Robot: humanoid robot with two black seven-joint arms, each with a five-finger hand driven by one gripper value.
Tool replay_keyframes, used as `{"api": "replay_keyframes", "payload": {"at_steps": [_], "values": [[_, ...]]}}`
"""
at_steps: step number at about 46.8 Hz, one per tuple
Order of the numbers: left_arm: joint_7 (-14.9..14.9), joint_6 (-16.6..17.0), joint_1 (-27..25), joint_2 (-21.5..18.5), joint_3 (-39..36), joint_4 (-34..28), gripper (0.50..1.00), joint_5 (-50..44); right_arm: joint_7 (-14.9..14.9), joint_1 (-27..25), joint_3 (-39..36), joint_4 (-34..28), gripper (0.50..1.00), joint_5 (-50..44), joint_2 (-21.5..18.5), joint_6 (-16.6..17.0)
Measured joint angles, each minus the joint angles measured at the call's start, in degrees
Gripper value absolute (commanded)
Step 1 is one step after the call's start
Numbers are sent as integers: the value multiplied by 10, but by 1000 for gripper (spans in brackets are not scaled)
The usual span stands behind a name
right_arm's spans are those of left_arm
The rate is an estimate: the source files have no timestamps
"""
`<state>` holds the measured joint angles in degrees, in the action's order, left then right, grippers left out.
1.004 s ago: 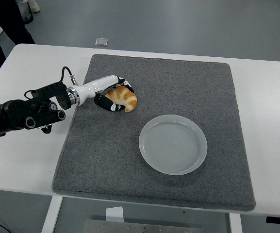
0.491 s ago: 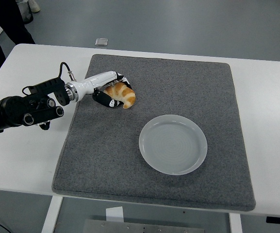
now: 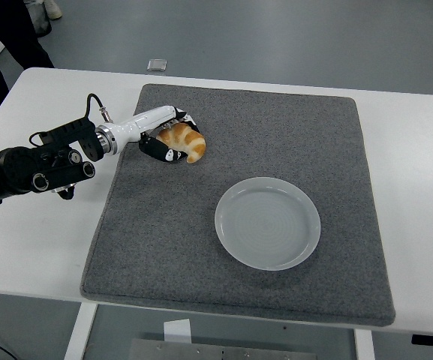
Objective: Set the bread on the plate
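The bread is a golden croissant over the far left part of the grey mat. My left hand reaches in from the left and its fingers are curled around the croissant, holding it just above the mat. The empty white plate sits on the mat to the right and nearer me, well apart from the hand. My right arm is out of view.
The grey mat covers most of the white table. A person's dark legs stand beyond the table's far left corner. A small grey object lies on the floor behind the table.
My left hand has lifted with the croissant and drawn it back and to the left, away from the plate.
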<state>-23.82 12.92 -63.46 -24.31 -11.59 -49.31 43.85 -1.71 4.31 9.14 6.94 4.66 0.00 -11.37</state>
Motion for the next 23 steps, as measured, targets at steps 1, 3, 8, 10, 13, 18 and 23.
{"api": "replay_keyframes", "payload": {"at_steps": [1,3,8,10,13,18,23], "values": [[0,0,0,0,0,1,500,0,0,0,0,0,952,0,0,0],[0,1,0,-2,0,5,500,0,0,0,0,0,952,0,0,0],[0,1,-2,-11,0,22,500,1,0,0,0,0,952,0,0,0],[0,1,-5,-14,0,28,500,2,0,0,0,0,952,0,0,0],[0,1,-11,-18,0,32,500,5,0,0,0,0,952,0,0,0],[0,-1,-37,-38,-1,33,500,7,0,0,0,0,952,0,0,0],[0,-6,-63,-56,-3,32,500,9,0,0,0,0,952,0,0,0]]}}
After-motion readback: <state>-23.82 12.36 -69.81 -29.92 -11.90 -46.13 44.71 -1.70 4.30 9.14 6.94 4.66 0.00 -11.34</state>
